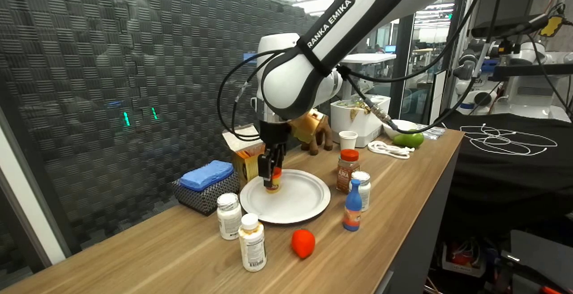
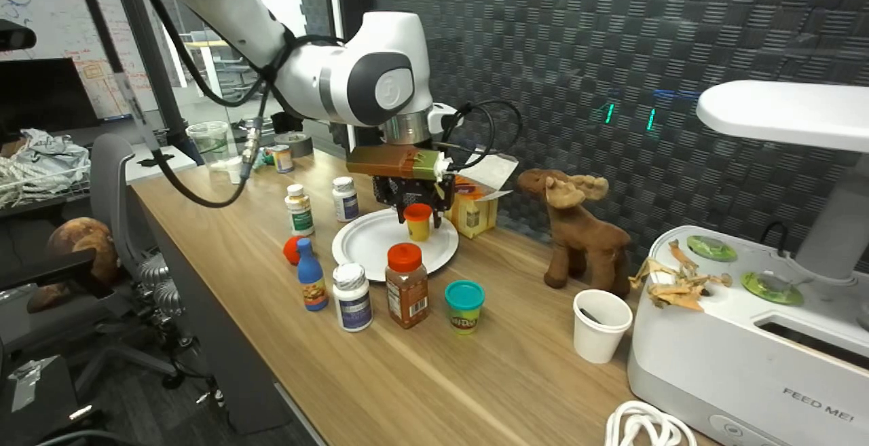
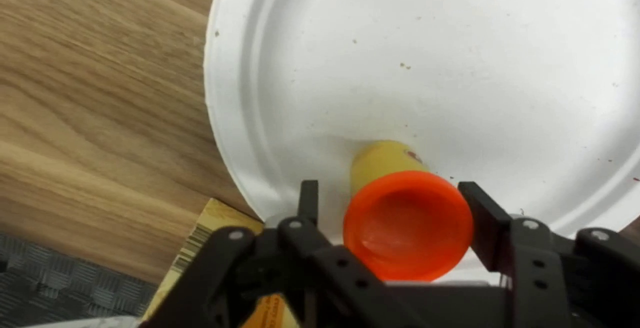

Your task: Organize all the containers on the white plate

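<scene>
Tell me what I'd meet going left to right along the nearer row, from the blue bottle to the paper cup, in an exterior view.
Blue bottle, white bottle, red-lidded jar, teal-lidded tub, paper cup.

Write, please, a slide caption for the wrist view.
Open end effector straddling a red-lidded yellow tub on the white plate.

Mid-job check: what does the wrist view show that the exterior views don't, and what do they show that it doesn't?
Only the wrist view: small specks on the white plate, and a barcode on the carton.

Only the exterior views: among others, three white bottles, the blue bottle and the red-capped jar, all off the plate; in an exterior view, also a teal-lidded tub.

Shared: the plate, the red-lidded yellow tub on it, the gripper at that tub, and the carton beside the plate.
</scene>
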Motion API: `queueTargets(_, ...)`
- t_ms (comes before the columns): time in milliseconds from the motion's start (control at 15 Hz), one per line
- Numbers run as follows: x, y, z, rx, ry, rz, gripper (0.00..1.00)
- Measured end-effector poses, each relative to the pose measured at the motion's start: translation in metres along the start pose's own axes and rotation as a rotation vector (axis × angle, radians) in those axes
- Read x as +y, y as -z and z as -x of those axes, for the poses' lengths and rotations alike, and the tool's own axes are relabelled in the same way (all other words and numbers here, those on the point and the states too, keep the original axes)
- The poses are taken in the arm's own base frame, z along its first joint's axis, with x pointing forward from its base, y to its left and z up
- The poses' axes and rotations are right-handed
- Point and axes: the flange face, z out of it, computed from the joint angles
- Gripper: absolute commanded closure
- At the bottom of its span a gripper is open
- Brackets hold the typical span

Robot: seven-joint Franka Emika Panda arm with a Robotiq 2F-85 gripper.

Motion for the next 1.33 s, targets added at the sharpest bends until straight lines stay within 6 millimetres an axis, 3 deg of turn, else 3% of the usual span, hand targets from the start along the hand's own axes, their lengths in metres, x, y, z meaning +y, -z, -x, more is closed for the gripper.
queueTargets(333, 0.007, 0.015, -0.002, 0.022, -0.008, 0.012, 0.00)
queueTargets(600, 0.031, 0.066, 0.000, 0.061, -0.059, 0.054, 0.00)
queueTargets(867, 0.068, 0.112, 0.030, 0.052, -0.174, 0.094, 0.00)
queueTargets(1067, 0.085, 0.114, 0.063, 0.005, -0.274, 0.095, 0.00)
queueTargets(1333, 0.092, 0.091, 0.100, -0.067, -0.383, 0.082, 0.00)
